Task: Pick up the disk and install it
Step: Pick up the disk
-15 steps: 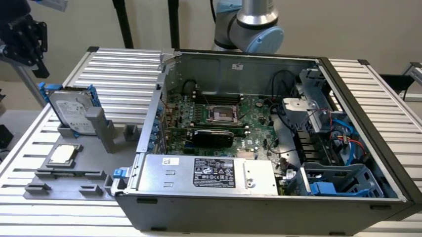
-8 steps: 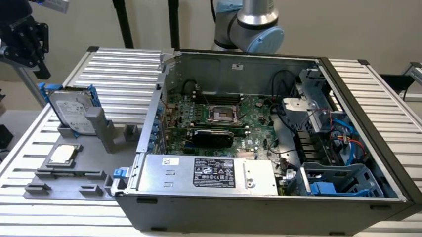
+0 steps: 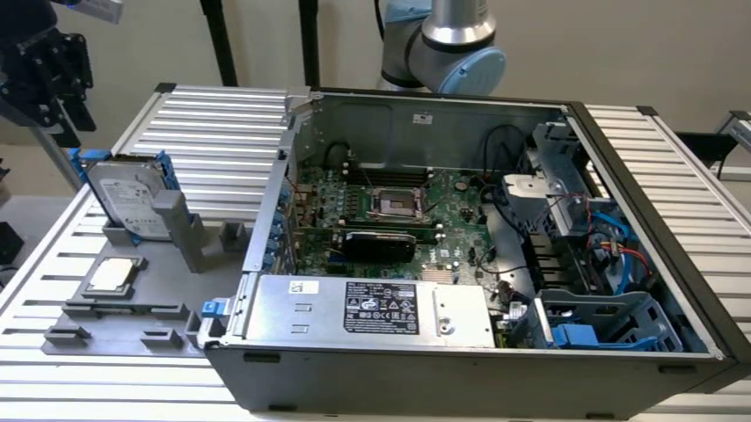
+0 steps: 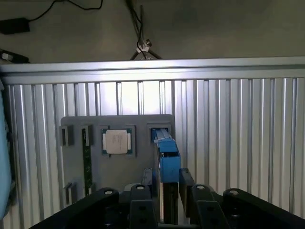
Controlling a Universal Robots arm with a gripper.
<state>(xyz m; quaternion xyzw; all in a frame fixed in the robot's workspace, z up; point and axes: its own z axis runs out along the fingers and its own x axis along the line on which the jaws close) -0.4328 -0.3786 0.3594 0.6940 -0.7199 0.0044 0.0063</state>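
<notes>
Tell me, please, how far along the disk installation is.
Nothing is finished: the disk stands upright in its grey holder, outside the computer case. In hand: the open gripper is lined up above the disk, apart from it. Left: gripping, lifting, installing.

Part of the disk (image 4: 167,152) is hidden behind the gripper (image 4: 167,179) — itself cut off by the picture's edge.
</notes>
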